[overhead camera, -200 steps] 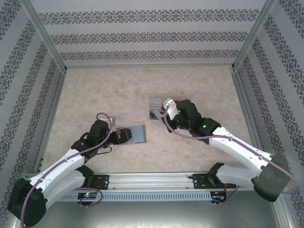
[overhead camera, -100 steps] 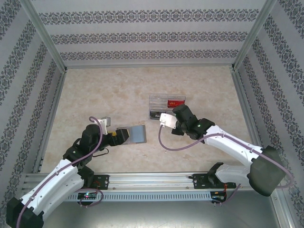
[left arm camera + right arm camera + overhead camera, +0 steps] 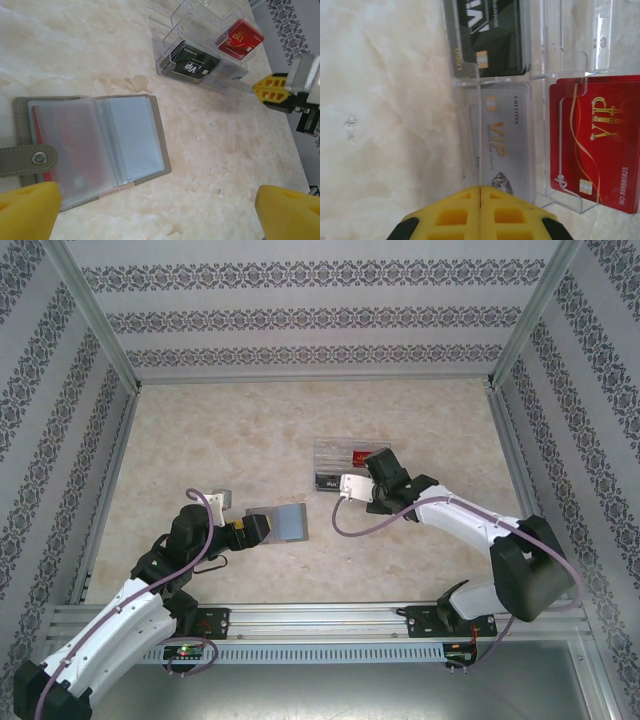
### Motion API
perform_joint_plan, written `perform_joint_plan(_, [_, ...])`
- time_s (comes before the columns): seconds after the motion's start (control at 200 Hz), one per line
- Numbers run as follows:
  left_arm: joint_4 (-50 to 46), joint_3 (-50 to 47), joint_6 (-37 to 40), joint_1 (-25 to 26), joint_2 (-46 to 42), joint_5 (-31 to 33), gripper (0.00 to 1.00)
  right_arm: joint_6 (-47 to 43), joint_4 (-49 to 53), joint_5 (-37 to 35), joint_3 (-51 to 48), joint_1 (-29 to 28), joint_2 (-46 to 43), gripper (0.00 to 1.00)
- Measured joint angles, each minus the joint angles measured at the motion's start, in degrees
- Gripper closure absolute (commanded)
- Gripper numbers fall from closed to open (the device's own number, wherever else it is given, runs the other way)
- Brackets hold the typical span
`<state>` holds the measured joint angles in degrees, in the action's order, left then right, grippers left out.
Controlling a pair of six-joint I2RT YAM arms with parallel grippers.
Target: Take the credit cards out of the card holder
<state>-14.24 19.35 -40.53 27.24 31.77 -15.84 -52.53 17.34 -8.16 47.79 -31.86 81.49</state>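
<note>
The small grey bifold card holder (image 3: 95, 150) lies open and flat on the pale marbled bench (image 3: 225, 165) in the lower left of the left wrist view. It has soft fabric-like covers with pale stitching, a strap with a metal snap stud, and cloudy clear plastic sleeves. A reddish shape shows faintly through the left sleeves. The left hand (image 3: 160, 215) is open, its yellow fingers (image 3: 30, 210) wide apart at the bottom corners and holding nothing. In the upper right sits a clear acrylic compartment tray (image 3: 172, 20). It holds a glossy black card (image 3: 192, 62) with white lettering and a red card (image 3: 240, 40) with gold "VIP" lettering. In the right wrist view, a silver-grey card (image 3: 505, 145) lies in the compartment between them. The right hand (image 3: 480, 195) is closed, its ribbed yellow fingers pressed together just at that card's near end. I cannot tell whether they touch it.
</note>
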Motion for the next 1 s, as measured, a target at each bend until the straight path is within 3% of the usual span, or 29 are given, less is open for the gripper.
perform_joint_plan(0.57, [0.0, 0.0, 0.0, 0.0, 0.6, 0.3, 0.00, -0.6, -1.5, 1.6, 2.7, 1.0, 4.5, 0.98])
perform_joint_plan(0.714, [0.0, 0.0, 0.0, 0.0, 0.7, 0.4, 0.00, -0.6, -1.8, 1.8, 2.8, 1.8, 5.5, 0.92])
perform_joint_plan(0.794, [0.0, 0.0, 0.0, 0.0, 0.8, 0.4, 0.00, -0.8, -1.9, 1.7, 2.8, 2.1, 5.5, 0.76])
perform_joint_plan(0.999, [0.0, 0.0, 0.0, 0.0, 0.8, 0.4, 0.00, -0.6, -2.8, 0.2, 3.5, 2.5, 6.1, 0.74])
